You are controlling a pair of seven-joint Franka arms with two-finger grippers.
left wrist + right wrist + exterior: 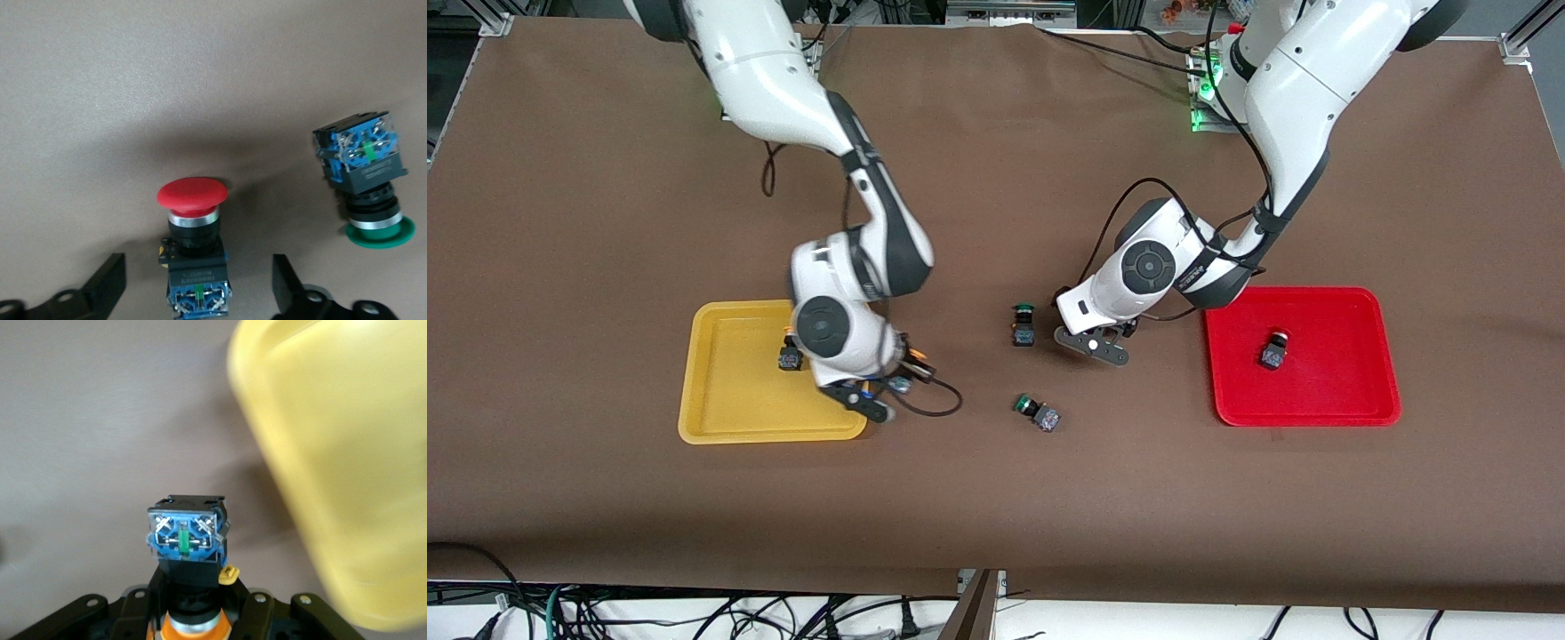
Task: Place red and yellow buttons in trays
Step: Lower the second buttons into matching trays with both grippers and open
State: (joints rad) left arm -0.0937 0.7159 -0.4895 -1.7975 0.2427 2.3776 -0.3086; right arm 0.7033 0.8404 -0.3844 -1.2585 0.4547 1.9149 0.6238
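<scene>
My right gripper (889, 391) is shut on a yellow button (187, 543), whose orange cap sits between the fingers. It holds the button over the table, just beside the yellow tray's (720, 427) edge toward the left arm's end; the tray also shows in the right wrist view (333, 453). Another yellow button (789, 354) lies in that tray. My left gripper (197, 293) is open, with a finger on each side of a red button (192, 200) lying on the table, not touching it. In the front view the left gripper (1092, 345) hides this button. Another red button (1274, 349) lies in the red tray (1303, 413).
A green-capped button (1023, 324) lies on the table close beside the left gripper and shows in the left wrist view (363, 180). A second green-capped button (1038, 413) lies nearer to the front camera. A cable loops from the right hand beside the yellow tray.
</scene>
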